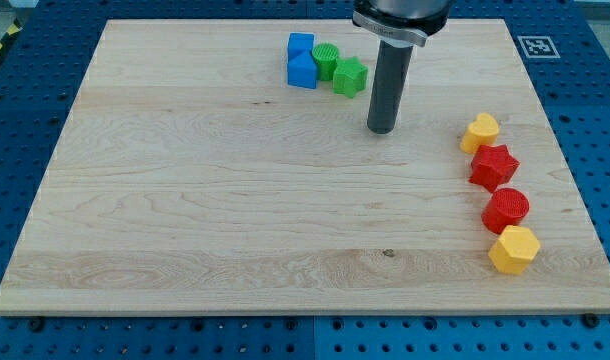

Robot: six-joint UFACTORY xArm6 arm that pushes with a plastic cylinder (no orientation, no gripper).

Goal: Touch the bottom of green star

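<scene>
The green star (350,76) lies near the view's top, right of centre, on the wooden board (235,200). A green round block (326,60) touches it on its upper left. My tip (382,129) rests on the board below and to the right of the green star, a short gap apart from it.
Two blue blocks (302,60) sit left of the green round block. At the view's right a column runs downward: a yellow heart (479,131), a red star (494,166), a red round block (506,210) and a yellow hexagon (514,249).
</scene>
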